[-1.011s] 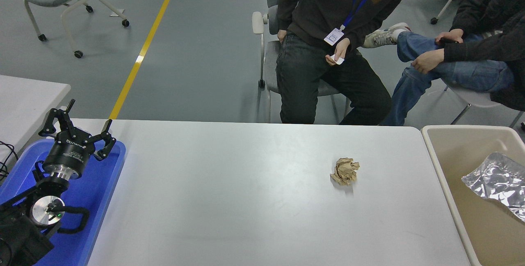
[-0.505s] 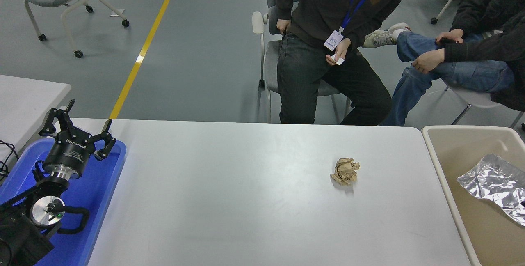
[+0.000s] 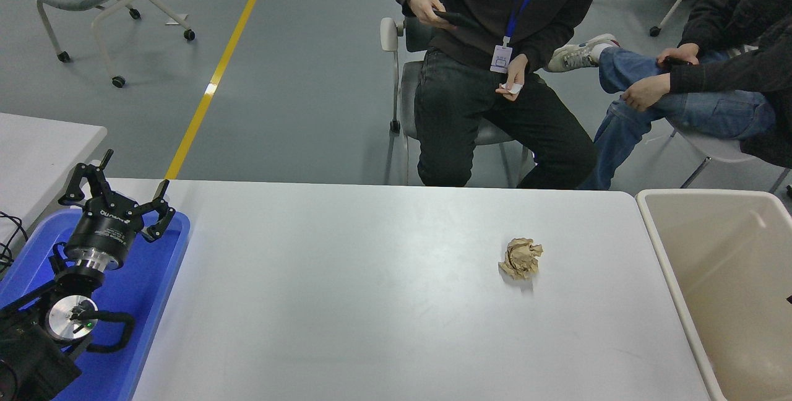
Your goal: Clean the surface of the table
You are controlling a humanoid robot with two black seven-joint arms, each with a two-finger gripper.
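Observation:
The table surface (image 3: 346,302) is a wide, light grey-white top with rounded corners. A crumpled ball of brown paper (image 3: 520,257) lies on it, right of the middle. My left gripper (image 3: 125,182) is parked open and empty at the lower left, over the blue tray (image 3: 145,302). My right gripper is out of view; only a tiny dark speck shows at the picture's right edge over the bin.
A beige plastic bin (image 3: 674,252) stands against the table's right end; what shows of its inside holds nothing. Two people sit on chairs at the far side, one holding a dark phone (image 3: 455,17). Another table's corner (image 3: 43,141) is at the left.
The crumpled silver foil over the bin's right part slid right and is now out of view. The seated person raised a hand with a phone. The left arm has not moved.

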